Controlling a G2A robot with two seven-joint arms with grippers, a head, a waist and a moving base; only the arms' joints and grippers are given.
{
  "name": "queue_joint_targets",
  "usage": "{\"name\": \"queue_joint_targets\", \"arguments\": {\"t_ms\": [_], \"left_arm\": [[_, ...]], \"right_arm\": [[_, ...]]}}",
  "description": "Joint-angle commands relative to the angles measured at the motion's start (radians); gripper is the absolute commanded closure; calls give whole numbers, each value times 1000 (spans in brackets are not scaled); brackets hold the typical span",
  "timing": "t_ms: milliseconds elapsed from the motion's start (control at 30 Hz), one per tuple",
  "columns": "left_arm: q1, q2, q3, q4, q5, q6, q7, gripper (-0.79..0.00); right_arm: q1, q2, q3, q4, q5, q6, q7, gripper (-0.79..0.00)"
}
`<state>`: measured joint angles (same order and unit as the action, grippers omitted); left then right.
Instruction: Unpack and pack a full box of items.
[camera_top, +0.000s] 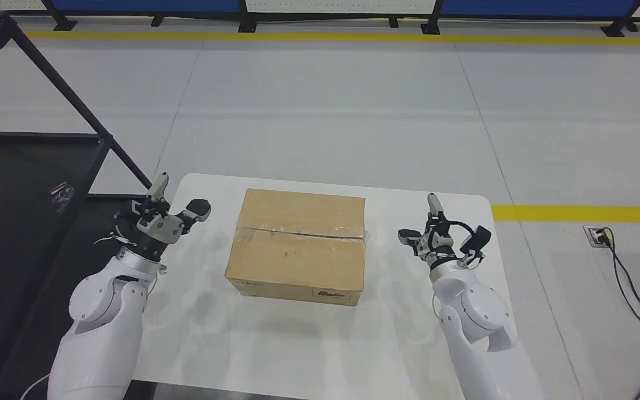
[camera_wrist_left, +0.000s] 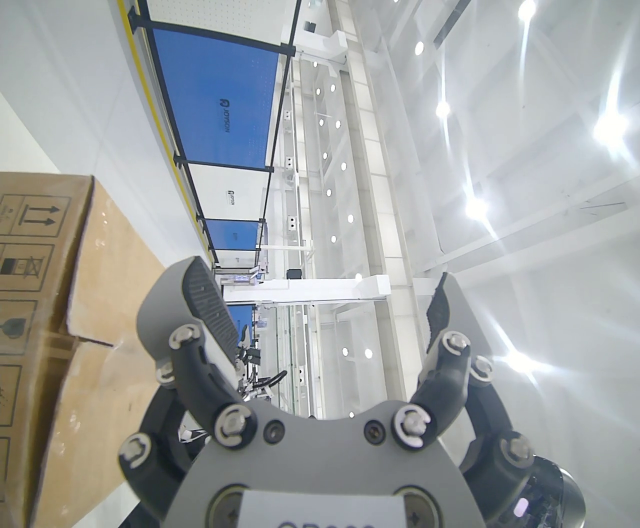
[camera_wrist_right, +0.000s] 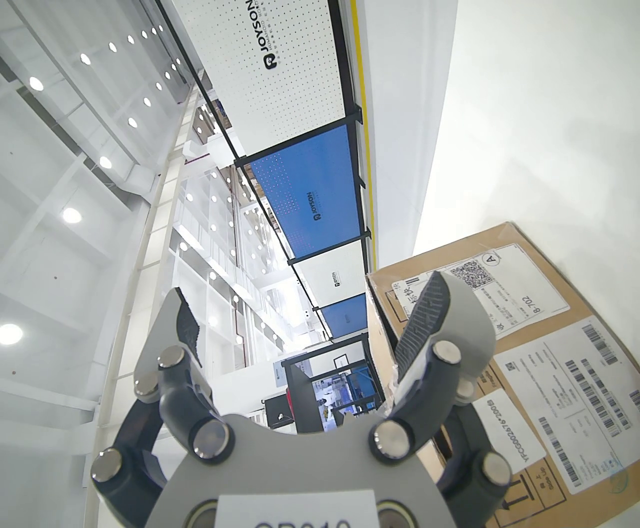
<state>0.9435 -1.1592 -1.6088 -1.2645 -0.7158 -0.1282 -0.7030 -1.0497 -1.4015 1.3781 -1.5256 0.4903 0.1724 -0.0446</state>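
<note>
Nearest, the left gripper (camera_top: 180, 198) hangs over the left edge of the table (camera_top: 400, 330) and the right gripper (camera_top: 420, 220) over its right edge, two in all, each with fingers spread wide and holding nothing. One closed cardboard box (camera_top: 295, 245), taped along its top seam, sits mid-table between them, apart from both. Beyond the far edge lie a yellow floor line (camera_top: 300, 36) and blue panels (camera_wrist_left: 215, 100)

Your glossy white arms (camera_top: 100, 305) end in a left claw (camera_wrist_left: 325, 295) and right claw (camera_wrist_right: 310, 305) of grey plates, black links, silver screws, ribbed black pads (camera_wrist_left: 210, 305).
</note>
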Motion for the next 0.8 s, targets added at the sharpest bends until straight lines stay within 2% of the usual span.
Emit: {"name": "queue_joint_targets", "arguments": {"t_ms": [0, 133, 267, 433, 767], "left_arm": [[2, 0, 8, -12, 9, 1, -14, -785], [9, 7, 44, -71, 128, -7, -77, -785], [2, 9, 76, -83, 158, -3, -146, -785], [-10, 12, 118, -74, 277, -17, -142, -785], [-80, -5, 200, 88, 289, -16, -48, -785]], "right_arm": [[0, 0, 0, 0, 0, 0, 0, -785], [0, 0, 0, 0, 0, 0, 0, -785], [-10, 0, 1, -5, -2, -4, 2, -785], [-38, 2, 13, -22, -5, -11, 8, -785], [-39, 7, 33, -6, -28, -37, 79, -785]]}}
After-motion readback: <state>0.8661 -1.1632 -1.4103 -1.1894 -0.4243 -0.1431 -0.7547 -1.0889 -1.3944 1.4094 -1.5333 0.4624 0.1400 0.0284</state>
